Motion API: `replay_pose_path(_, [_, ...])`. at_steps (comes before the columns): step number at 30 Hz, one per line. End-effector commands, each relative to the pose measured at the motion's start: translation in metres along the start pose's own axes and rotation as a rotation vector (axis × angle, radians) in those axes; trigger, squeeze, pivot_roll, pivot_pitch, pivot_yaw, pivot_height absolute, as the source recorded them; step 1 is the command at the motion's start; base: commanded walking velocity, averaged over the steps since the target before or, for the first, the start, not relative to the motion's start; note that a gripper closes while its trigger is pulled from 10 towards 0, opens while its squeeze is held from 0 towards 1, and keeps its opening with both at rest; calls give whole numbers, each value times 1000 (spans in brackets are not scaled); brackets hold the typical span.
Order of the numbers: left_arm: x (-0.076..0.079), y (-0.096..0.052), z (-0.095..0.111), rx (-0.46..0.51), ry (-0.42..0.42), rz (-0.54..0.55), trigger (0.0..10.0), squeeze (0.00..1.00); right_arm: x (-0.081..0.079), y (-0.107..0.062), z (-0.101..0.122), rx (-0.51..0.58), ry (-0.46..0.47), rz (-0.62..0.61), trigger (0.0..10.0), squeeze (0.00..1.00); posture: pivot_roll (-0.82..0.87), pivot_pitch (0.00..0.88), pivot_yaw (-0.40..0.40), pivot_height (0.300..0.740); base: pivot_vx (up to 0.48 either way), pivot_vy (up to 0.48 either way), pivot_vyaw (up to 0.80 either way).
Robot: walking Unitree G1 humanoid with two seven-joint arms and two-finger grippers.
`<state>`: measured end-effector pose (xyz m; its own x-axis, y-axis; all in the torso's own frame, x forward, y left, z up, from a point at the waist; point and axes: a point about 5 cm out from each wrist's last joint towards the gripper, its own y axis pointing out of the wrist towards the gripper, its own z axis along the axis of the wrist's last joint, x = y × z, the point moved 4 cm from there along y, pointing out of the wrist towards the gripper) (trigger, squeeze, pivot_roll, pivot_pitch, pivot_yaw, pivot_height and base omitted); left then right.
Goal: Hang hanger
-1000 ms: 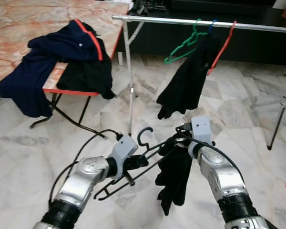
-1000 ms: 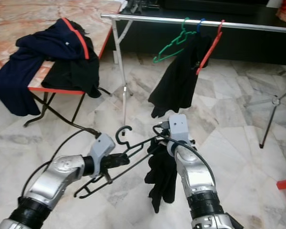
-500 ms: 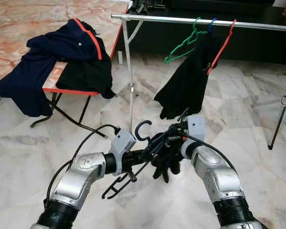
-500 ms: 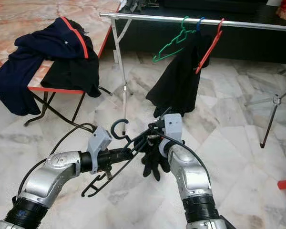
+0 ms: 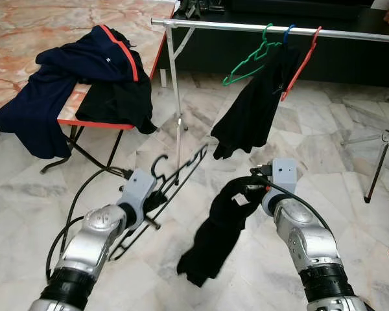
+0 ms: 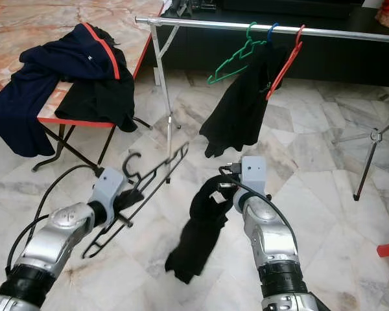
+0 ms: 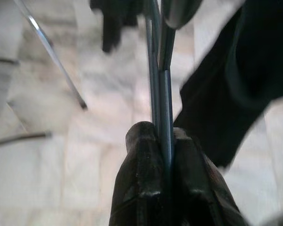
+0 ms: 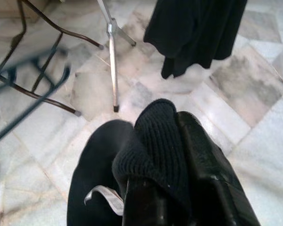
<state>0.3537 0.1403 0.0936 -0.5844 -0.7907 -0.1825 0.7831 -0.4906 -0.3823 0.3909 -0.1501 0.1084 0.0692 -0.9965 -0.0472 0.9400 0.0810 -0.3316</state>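
Observation:
My left gripper [image 5: 157, 198] is shut on a black wire hanger [image 5: 175, 172], held low over the marble floor, its hook pointing up; the left wrist view shows its fingers [image 7: 144, 188] clamped on the hanger [image 7: 160, 80]. To its right my right gripper [image 5: 253, 189] is shut on a black garment [image 5: 214, 233] that dangles free of the hanger, its white label [image 8: 106, 197] visible. Beyond stands a silver clothes rail [image 5: 246, 27] carrying a green hanger [image 5: 249, 59], a blue hook and a red hanger [image 5: 299, 59] with a black garment [image 5: 253, 110].
A folding table [image 5: 26, 39] with a marble-pattern top stands at the left, draped with a navy and red jacket [image 5: 65, 71] and black clothing [image 5: 120, 100]. The rail's upright pole [image 5: 177, 110] stands just beyond the hanger. A tripod leg [image 5: 381, 155] is at right.
The hanger and garment have come apart: my left gripper swung the hanger leftward, while the right gripper stayed about where it was, with the black garment now hanging long from it.

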Motion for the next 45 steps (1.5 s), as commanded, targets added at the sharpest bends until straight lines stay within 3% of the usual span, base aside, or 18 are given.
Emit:
replay_pose_path(1, [13,-5,-15,-62,49,-96,10000,0,6,0,8,32,7,-20,10000,0,32,214,-25,740,0,0,0])
replay_pose_path(2, [13,-5,-15,-62,49,-96,10000,0,6,0,8,32,7,-20,10000,0,32,214,-25,740,0,0,0])
replay_pose_path(4, [32,-19,-21,-74,89,-281,10000,0,7,1,8,30,9,-18,10000,0,34,213,-27,740,0,0,0])
replay_pose_path(5, [35,-24,-20,-71,85,-322,10000,0,5,1,8,29,6,-9,10000,0,34,213,-27,740,0,0,0])
replay_pose_path(12, [37,-18,-10,-47,72,-318,10000,0,-2,3,10,34,6,12,10000,0,32,208,-30,740,0,0,0])
replay_pose_path(17, [63,-24,-1,-32,72,-490,10000,0,-1,4,8,30,7,10,10000,0,33,203,-32,740,0,0,0])
replay_pose_path(19, [64,-26,-5,-59,97,-505,10000,0,0,4,7,30,6,9,10000,0,32,204,-31,740,0,0,0])
replay_pose_path(20, [59,-27,-15,-123,166,-490,10000,0,1,4,7,30,4,7,10000,0,33,202,-34,740,0,0,0])
replay_pose_path(24, [45,-27,-32,-229,281,-429,10000,0,4,6,6,26,1,-1,10000,0,35,203,-34,740,0,0,0])
replay_pose_path(37, [52,-19,-14,-138,230,-419,10000,0,-6,7,3,20,0,35,10000,0,37,205,-31,740,0,0,0])
replay_pose_path(45, [52,-24,0,-85,190,-444,10000,0,-6,7,-1,9,-1,39,10000,0,39,209,-32,740,0,0,0])
